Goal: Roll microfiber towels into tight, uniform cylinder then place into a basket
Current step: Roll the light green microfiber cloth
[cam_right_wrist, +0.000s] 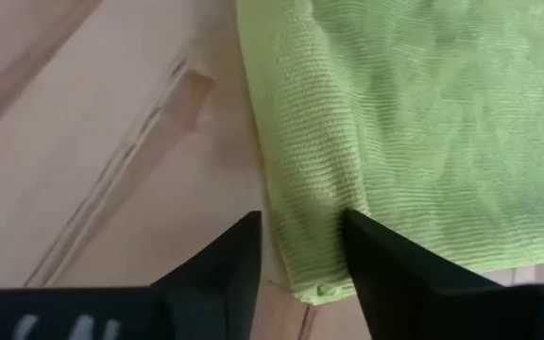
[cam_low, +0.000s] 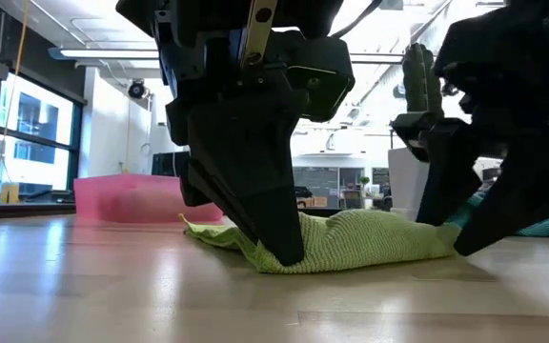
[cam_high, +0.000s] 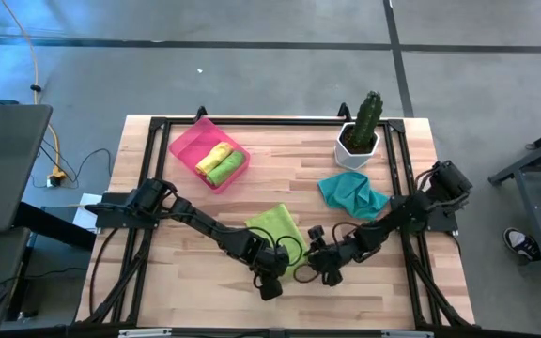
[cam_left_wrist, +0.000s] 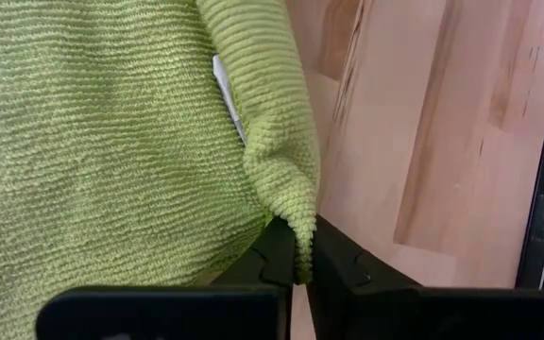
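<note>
My left gripper (cam_left_wrist: 296,269) pinches the green towel (cam_high: 278,228) edge; my right gripper (cam_right_wrist: 300,247) straddles it, open. Next: roll it tight.

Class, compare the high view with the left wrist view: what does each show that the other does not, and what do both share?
Only the high view shows the basket holding two rolled towels, the teal towel, the cactus pot and the right tool. Only the left wrist view shows the left tool shut on the towel's corner, and a white tag. Both show the green towel and the wooden table.
</note>
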Controlling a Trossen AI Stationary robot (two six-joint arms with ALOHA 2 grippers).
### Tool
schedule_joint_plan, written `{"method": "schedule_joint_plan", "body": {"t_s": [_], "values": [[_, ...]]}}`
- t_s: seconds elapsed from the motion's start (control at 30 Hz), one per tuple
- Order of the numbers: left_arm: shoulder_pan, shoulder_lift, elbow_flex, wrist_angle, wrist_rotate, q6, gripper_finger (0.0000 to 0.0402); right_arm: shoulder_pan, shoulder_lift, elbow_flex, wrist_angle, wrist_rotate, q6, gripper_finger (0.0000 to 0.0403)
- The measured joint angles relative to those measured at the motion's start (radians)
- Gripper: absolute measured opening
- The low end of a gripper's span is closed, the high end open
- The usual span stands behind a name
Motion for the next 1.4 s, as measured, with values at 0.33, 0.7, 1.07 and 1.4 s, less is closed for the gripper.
{"method": "schedule_joint_plan", "body": {"t_s": [0.33,0.7,1.07,1.4], "values": [[0.0,-0.004,-0.002,0.021,0.011,-0.001,0.0005,-0.036,0.032,0.004,0.01,-0.065,-0.003,0.0194],[0.0,-0.025,-0.002,0.0,0.024,-0.026,0.0014,-0.035,0.047,0.005,-0.022,-0.079,0.156,0.0024],[0.028,-0.05,0.003,-0.194,0.014,0.127,0.0099,-0.037,0.048,0.005,-0.019,-0.158,0.245,0.0005],[0.006,-0.166,-0.002,-0.47,-0.151,0.176,0.0117,-0.035,0.048,0.003,-0.018,-0.164,0.315,0.0005]]}}
